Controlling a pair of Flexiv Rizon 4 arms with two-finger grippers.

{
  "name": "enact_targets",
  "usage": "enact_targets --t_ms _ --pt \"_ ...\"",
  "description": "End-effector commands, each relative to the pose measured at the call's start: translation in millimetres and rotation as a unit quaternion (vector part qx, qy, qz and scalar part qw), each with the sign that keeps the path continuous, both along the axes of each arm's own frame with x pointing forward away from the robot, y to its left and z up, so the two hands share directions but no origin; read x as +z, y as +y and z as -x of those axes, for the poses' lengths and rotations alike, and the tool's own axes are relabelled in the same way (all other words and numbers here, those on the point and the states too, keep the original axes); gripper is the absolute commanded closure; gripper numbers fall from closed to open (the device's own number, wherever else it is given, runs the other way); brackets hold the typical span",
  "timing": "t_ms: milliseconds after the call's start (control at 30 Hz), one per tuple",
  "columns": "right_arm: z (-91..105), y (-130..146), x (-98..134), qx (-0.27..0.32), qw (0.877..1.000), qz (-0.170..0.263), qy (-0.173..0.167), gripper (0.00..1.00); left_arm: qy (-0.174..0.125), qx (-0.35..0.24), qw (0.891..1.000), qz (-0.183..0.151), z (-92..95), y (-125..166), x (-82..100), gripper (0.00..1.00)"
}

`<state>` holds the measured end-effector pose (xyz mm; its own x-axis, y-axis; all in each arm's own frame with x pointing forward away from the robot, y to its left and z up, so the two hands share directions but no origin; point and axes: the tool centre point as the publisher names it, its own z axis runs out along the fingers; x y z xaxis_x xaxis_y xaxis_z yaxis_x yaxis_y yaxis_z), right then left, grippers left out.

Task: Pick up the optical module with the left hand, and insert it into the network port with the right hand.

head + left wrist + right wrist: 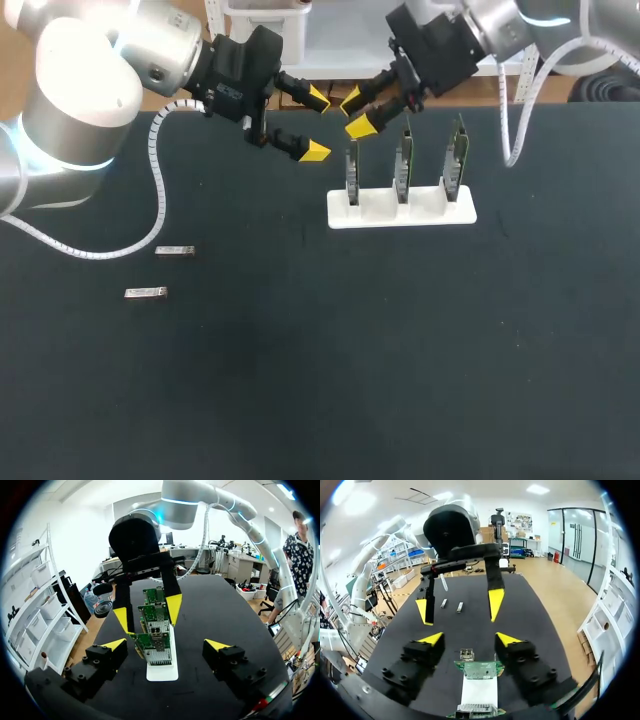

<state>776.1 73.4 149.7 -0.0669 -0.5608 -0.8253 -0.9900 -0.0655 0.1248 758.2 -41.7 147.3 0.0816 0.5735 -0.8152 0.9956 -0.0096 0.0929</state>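
Hovering open and empty, the left gripper (pixel 316 124) sits over the far part of the table (pixel 300 380), fingers spread wide with nothing between them. The right gripper (pixel 356 112) is likewise released and empty. It faces the left one, tips near but apart, above the end of the white holder (pixel 400 214). Three green circuit boards (pixel 403 165) stand upright in that holder. In the left wrist view, metal port cages show on the board edges.

One optical module (pixel 175 251) lies flat on the table on the left arm's side, and a second module (pixel 146 293) lies just beside it. Both are well apart from either gripper.

Judged step: the right gripper has already closed once and is now opening, so the task is past its very start. The next move calls for the left gripper to leave the holder and come over one module. It should descend with its fingers straddling the module's narrow sides, then close. The modules are low and flat, so the tips must come nearly down to the table. The neighbouring module is close enough to get nudged. The right gripper looks well placed to wait by the boards.
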Motion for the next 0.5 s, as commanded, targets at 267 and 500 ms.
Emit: enact_targets --t_ms 267,500 --pt "14.8 -13.8 9.8 -0.019 1.000 -0.017 -0.013 0.00 0.001 0.000 1.000 -0.003 -0.8 -0.3 0.8 0.00" --pt "20.5 -16.6 9.6 -0.022 0.999 -0.021 -0.013 0.00 0.001 0.000 1.000 -0.003 -0.8 -0.3 0.8 0.00"
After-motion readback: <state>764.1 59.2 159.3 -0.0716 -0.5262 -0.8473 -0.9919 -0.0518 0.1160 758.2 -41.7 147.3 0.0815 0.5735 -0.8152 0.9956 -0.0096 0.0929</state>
